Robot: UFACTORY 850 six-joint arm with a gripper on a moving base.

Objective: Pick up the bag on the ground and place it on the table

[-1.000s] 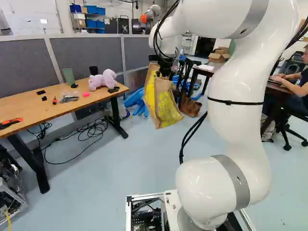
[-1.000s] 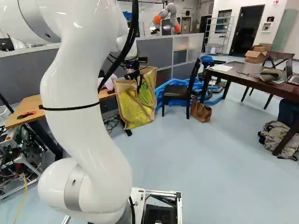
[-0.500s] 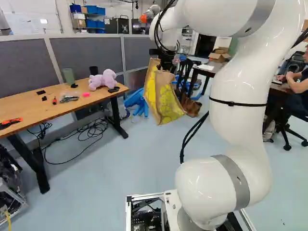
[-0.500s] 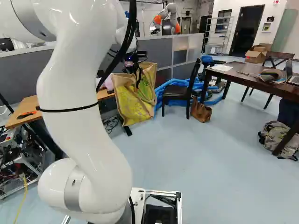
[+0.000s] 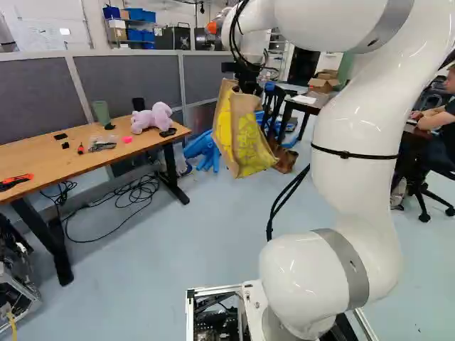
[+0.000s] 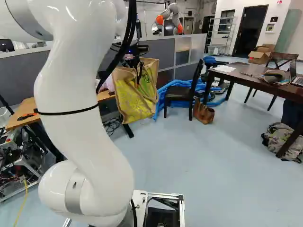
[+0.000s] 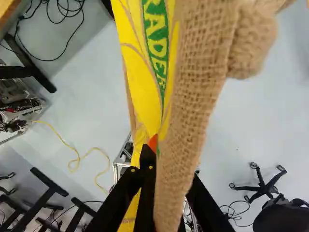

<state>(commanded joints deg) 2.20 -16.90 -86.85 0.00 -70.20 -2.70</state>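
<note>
The gripper (image 7: 171, 164) is pinching the burlap bag (image 6: 135, 97) aloft, off the bench's (image 5: 53, 170) right end.
Its 2 fingers are standing nearly closed around the top fold, probably the best hold; the soft, light-looking bag is risking a swing. The plush toy (image 5: 151, 117) is crowding the bench's far right corner.
</note>
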